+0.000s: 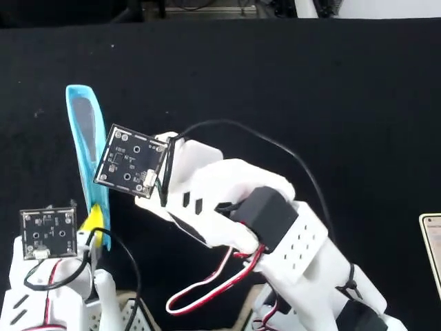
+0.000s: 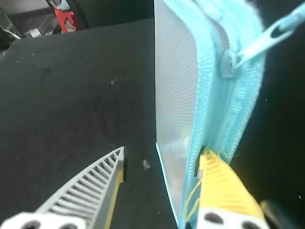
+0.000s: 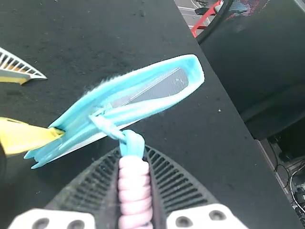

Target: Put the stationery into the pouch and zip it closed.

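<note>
Currently the right gripper (image 3: 132, 162) pinches the zip pull (image 3: 127, 139). The left gripper (image 2: 163, 153) gapes, its yellow finger (image 2: 217, 186) against the pouch (image 3: 143, 95). Best to pull straight along its edge.

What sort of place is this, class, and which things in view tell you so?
Probably a robotics lab or workshop bench: a white left arm and right arm handle a turquoise pouch at a black-covered table, with loose cables and a red stand beyond its edge.

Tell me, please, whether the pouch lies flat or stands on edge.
Standing on edge: the pouch shows as a thin strip from above, its mesh side upright above the table.
</note>
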`<move>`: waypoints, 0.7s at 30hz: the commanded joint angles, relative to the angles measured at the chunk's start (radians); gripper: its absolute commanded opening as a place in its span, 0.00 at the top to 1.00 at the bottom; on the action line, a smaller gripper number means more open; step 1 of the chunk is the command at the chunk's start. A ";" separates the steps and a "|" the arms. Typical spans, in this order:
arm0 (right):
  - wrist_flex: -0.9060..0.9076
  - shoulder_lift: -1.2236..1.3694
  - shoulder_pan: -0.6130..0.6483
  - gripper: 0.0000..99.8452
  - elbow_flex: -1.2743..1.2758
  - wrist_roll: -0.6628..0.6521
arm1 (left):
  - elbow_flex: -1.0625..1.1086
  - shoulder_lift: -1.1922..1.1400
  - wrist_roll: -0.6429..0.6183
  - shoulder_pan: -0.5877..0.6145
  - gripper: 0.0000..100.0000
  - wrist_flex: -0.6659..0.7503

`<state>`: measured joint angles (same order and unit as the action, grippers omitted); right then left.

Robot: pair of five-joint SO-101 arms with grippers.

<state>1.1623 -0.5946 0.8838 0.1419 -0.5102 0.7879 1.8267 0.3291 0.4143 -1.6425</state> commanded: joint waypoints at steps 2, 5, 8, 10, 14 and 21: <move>-0.029 -0.028 0.003 0.99 -0.005 0.008 | -0.096 0.002 0.000 0.005 0.75 -0.084; -0.028 -0.028 0.003 0.99 -0.004 0.008 | -0.128 0.002 0.000 0.007 0.75 -0.117; -0.025 -0.033 0.003 0.99 -0.004 0.008 | -0.151 0.002 0.000 0.015 0.75 -0.117; -0.023 -0.035 0.003 0.99 -0.004 0.008 | -0.180 0.002 -0.005 0.010 0.75 -0.117; -0.023 -0.035 0.003 0.99 -0.004 0.008 | -0.271 0.002 -0.006 0.008 0.75 -0.117; -0.023 -0.035 0.003 0.99 -0.004 0.008 | -0.315 0.000 -0.072 0.001 0.75 -0.117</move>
<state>1.1623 -0.5946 0.8838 0.1419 -0.5102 0.5148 1.8282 0.2800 0.4189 -1.7561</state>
